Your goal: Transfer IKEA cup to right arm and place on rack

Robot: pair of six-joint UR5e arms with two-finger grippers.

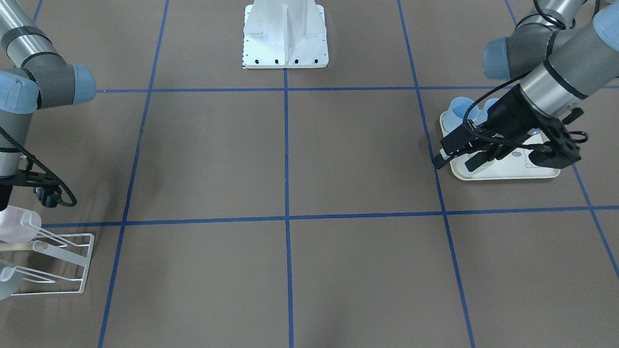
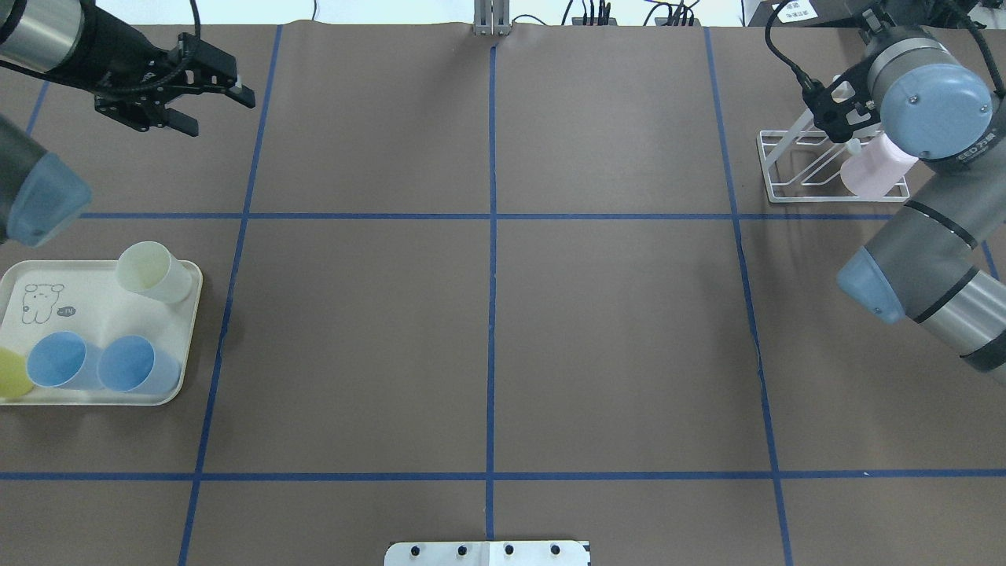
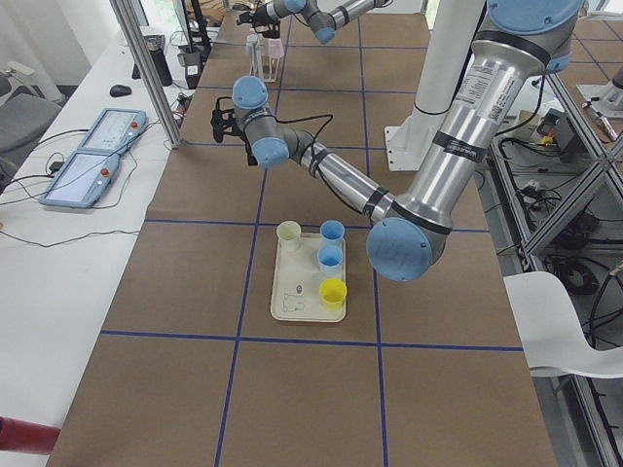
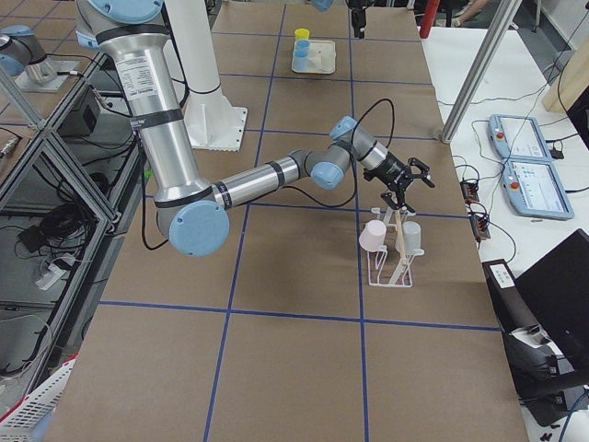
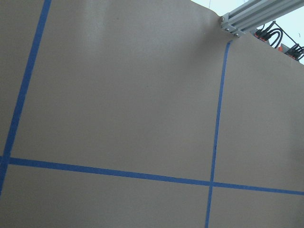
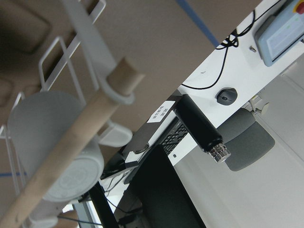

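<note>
**Snag risk over the loaded rack**

Near the counter's left edge, spare cups (image 2: 134, 365) stand on the tray (image 2: 102, 399). Farther along that edge the left fingers (image 2: 236, 94) hang spread and empty. At the far right corner the pink cup (image 2: 871, 169) sits on the rack (image 2: 786, 169). The right fingers (image 4: 408, 173), spread just above it, could hook a prong and tip it.
</note>
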